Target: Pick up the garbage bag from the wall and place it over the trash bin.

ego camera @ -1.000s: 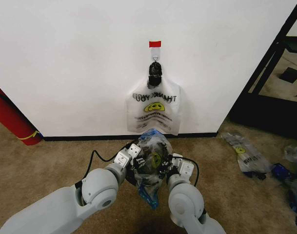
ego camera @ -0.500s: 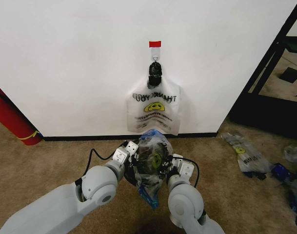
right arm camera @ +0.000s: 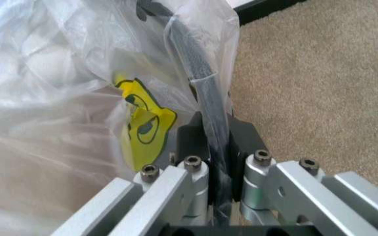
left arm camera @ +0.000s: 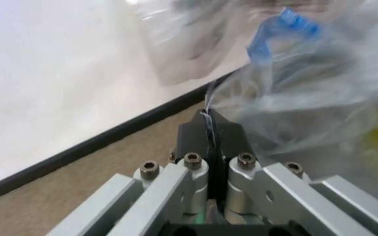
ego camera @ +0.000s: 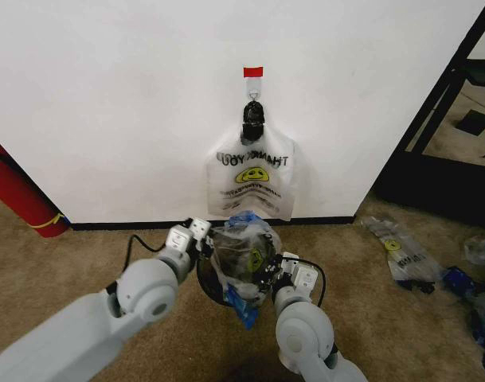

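Head view: both grippers' jaws pinch the garbage bag [ego camera: 244,259] over the trash bin [ego camera: 208,285]; left gripper [ego camera: 196,235], right gripper [ego camera: 279,269]. Thin film could tear or slip off the rim.

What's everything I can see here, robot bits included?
Thin see-through garbage bag with blue patch: one, draped over the bin.
Round black mesh trash bin: one, on carpet by the wall.
Whitish "THANK YOU" smiley bag: one, on the wall hook.
Red tape strip: one, above the hook.
Red fire extinguisher: one, far left.
Flat clear smiley bag: one, on the floor at right.
Left hand: shut on the bag's edge.
Right hand: shut on bag and rim.
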Robot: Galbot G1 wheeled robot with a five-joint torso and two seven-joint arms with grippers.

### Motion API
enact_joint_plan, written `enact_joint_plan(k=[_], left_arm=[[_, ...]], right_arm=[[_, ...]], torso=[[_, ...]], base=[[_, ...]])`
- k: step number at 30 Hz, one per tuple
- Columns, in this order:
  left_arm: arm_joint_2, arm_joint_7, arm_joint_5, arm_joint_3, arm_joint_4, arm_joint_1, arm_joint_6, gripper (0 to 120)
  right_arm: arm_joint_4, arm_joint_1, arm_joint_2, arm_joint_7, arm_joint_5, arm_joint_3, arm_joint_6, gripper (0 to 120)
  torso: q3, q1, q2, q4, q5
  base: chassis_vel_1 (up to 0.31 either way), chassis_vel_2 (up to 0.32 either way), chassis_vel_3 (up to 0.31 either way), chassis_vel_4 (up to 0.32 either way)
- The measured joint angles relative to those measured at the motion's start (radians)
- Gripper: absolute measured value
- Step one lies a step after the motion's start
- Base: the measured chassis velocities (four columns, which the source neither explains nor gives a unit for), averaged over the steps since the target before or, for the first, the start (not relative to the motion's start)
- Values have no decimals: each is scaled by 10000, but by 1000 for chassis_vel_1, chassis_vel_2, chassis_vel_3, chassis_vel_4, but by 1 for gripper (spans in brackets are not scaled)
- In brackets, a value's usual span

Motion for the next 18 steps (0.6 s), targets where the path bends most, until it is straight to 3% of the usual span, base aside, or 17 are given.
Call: enact_joint_plan(k=[4, 18], left_arm=[[738, 265, -165, -536, -8, 713, -4, 0], [1670, 913, -708, -1951, 394, 2267, -166, 0]], right_arm=[[114, -5, -158, -423, 91, -101, 41, 1], [894, -502, -913, -1793, 1385, 765, 120, 1]], torso=[[0, 0, 0, 4, 1], [0, 0, 0, 1, 2]], base=[[0, 0, 0, 0], [0, 0, 0, 0]])
